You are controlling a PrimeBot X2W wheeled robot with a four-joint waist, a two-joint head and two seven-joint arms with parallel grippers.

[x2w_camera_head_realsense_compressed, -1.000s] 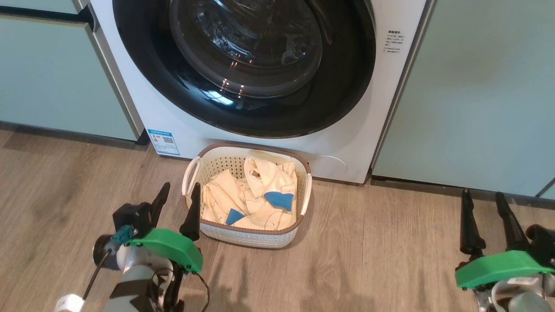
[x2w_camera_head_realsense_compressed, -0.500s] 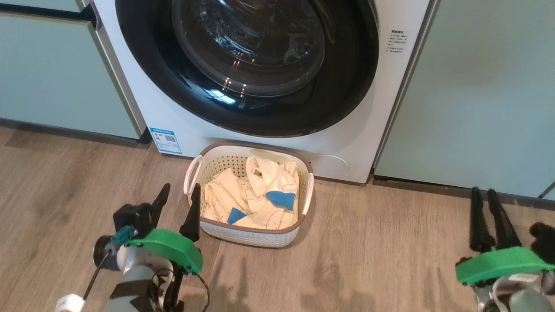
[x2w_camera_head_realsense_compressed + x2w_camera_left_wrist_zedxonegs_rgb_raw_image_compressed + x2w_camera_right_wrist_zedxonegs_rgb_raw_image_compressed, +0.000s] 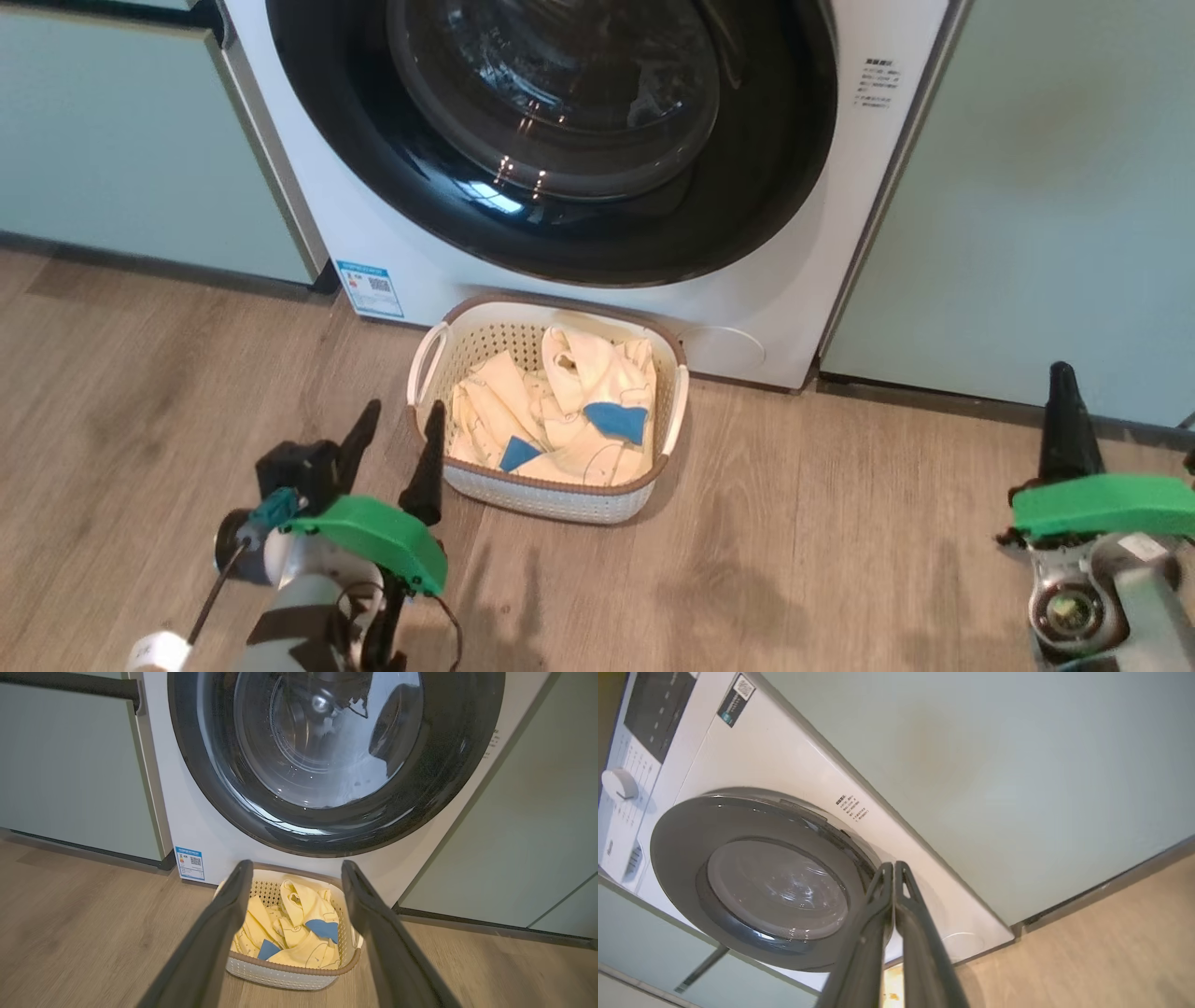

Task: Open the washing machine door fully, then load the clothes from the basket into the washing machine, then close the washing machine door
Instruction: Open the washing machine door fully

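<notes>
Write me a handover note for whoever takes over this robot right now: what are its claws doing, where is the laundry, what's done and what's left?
Left gripper: open, empty, near the left side of the small cream perforated plastic basket.
Right gripper: shut, empty, above the wooden floor at the right.
Pale cream-yellow clothes with blue patches: in the basket, which sits on the floor before the white front-loading washing machine.
Large round glossy black-rimmed glass door: looks shut.
Done: nothing.
Left: open the door fully, load the clothes, close the door.
</notes>
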